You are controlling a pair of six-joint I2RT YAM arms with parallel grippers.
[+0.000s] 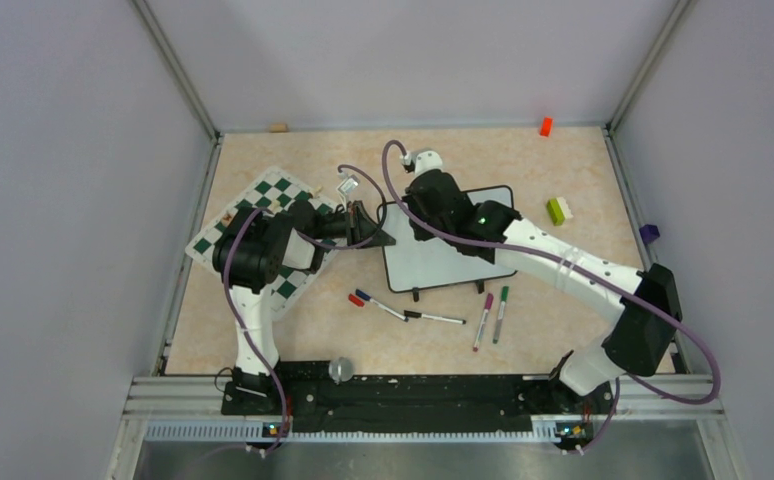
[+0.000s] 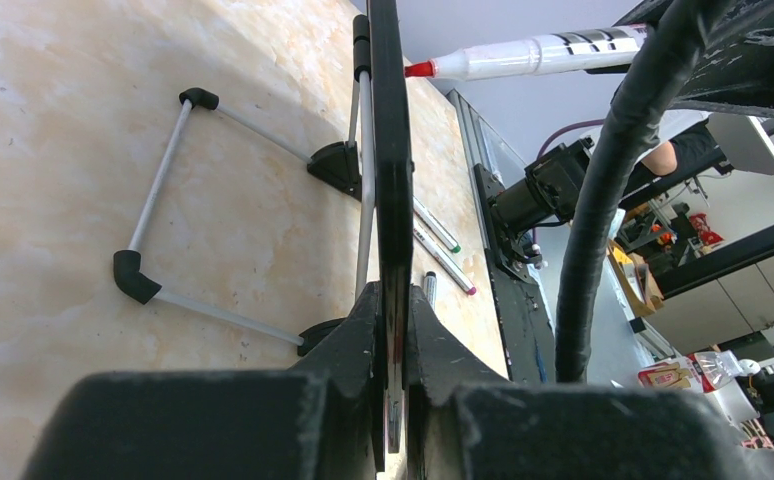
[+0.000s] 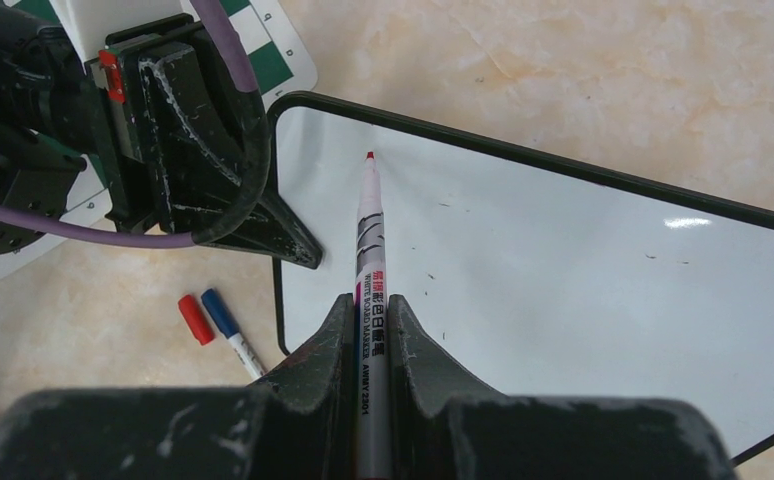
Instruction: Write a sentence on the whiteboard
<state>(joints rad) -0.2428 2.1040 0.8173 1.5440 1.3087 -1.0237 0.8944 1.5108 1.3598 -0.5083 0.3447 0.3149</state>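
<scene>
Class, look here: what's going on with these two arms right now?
The left gripper is clamped on the edge of the whiteboard, apparently steadying it. The right gripper holds a red-tipped marker, its tip aimed at the board's corner nearest the left gripper. No writing shows on the board yet.

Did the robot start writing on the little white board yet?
Not yet. Ready: the left gripper clamps the whiteboard by its edge, and the right gripper grips a red marker, tip bare. In hand: the tip points at the board near the left gripper. Left: the whole sentence; no lettering shows.
</scene>
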